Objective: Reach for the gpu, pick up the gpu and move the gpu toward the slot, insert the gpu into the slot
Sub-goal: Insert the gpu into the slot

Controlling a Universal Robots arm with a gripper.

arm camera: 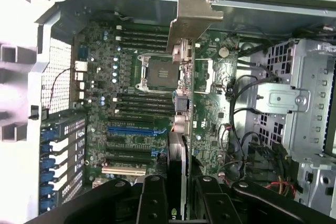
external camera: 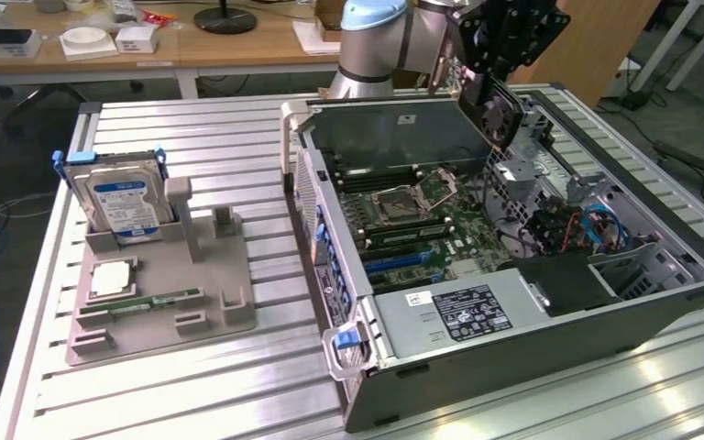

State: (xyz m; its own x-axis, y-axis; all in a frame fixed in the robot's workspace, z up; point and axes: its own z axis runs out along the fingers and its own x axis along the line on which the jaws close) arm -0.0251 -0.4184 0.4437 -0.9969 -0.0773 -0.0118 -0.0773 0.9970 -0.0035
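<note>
Big slatted bench (external camera: 205,385), open case (external camera: 535,339) lying on it, arm (external camera: 370,37) coming in at the top middle of the exterior view, motherboard (external camera: 450,229) facing up inside the case. The gpu (external camera: 500,103) is up in the air over the far end of the case, upper middle of the frame, well clear of the board. The wrist view looks straight down the card's edge, with the bracket end furthest from the gripper (arm camera: 177,195) and the jaws pinching the card from both sides. So I'd call this the carry-toward-the-slot step: grab done, insert not started. The slot (external camera: 398,263), I reckon one of the blue strips low on the board, is well apart from the card, and the card looks turned across it. Seating it would call for lining the card's edge up along that strip, then a straight push down.
</note>
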